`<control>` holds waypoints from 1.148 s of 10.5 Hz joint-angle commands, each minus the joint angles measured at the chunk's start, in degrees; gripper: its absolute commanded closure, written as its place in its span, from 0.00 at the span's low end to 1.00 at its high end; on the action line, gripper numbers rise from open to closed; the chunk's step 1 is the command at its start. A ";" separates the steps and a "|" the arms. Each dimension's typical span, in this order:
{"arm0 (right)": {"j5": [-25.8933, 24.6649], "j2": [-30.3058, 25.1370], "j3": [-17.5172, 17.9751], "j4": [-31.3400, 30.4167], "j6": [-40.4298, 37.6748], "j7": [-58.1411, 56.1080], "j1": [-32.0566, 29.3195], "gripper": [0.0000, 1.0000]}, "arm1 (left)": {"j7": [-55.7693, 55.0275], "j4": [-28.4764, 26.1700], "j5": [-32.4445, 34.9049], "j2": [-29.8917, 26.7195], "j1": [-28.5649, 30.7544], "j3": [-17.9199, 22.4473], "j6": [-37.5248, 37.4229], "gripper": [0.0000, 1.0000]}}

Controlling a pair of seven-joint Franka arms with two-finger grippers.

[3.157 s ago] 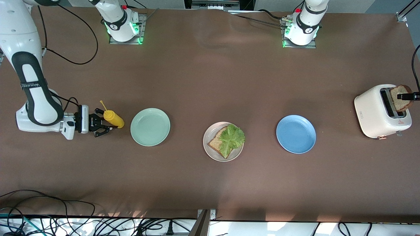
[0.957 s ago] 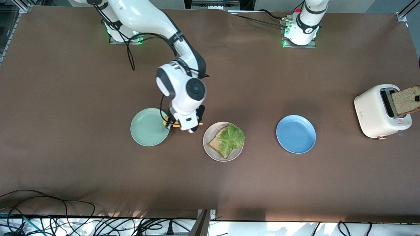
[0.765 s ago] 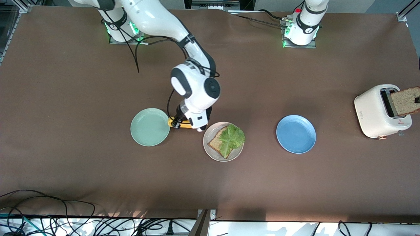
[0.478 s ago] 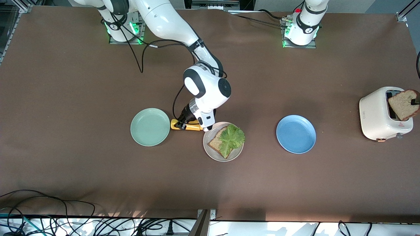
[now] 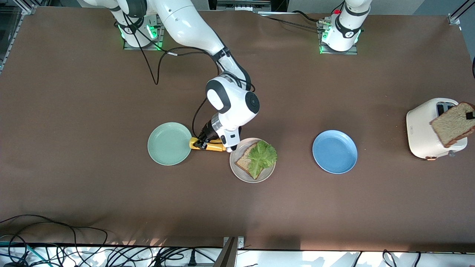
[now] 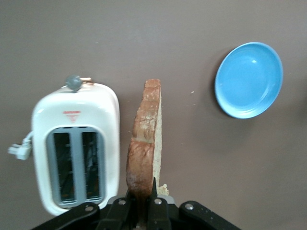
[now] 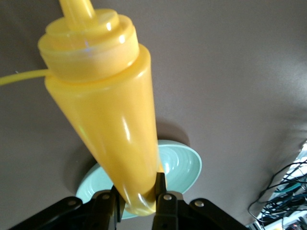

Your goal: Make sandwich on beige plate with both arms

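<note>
The beige plate point(image 5: 269, 171) sits mid-table and carries one toast slice point(image 5: 243, 160) with a green lettuce leaf point(image 5: 261, 157) on top. My right gripper point(image 5: 202, 142) point(image 7: 136, 191) is shut on the base of a yellow squeeze bottle point(image 5: 212, 146) point(image 7: 110, 120). The bottle is tipped sideways over the gap between the mint plate and the beige plate, its nozzle toward the beige plate. My left gripper point(image 5: 470, 115) point(image 6: 142, 191) is shut on a second toast slice point(image 5: 452, 124) point(image 6: 144, 139), held in the air beside the slots of the white toaster point(image 5: 423, 133) point(image 6: 74, 143).
A mint-green plate point(image 5: 169, 143) point(image 7: 177, 163) lies toward the right arm's end, a blue plate point(image 5: 334, 151) point(image 6: 248, 79) between the beige plate and the toaster. Cables hang along the table edge nearest the front camera.
The right arm has swung the yellow bottle from the table's end past the mint plate, up to the beige plate. The left gripper has lifted its toast slice out of the toaster.
</note>
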 commanded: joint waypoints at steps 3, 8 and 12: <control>2.73 5.82 -4.82 7.04 -0.96 2.08 4.97 1.00 | -22.45 0.40 -2.04 0.03 -0.07 -11.63 -1.06 1.00; 2.81 6.26 -4.91 7.04 1.33 1.91 4.45 1.00 | -36.20 0.31 -6.69 1.09 -5.51 -13.68 -0.71 1.00; 11.40 1.36 -4.04 3.90 1.41 1.20 0.86 1.00 | -42.61 0.40 -7.93 3.63 -10.52 -13.68 1.83 1.00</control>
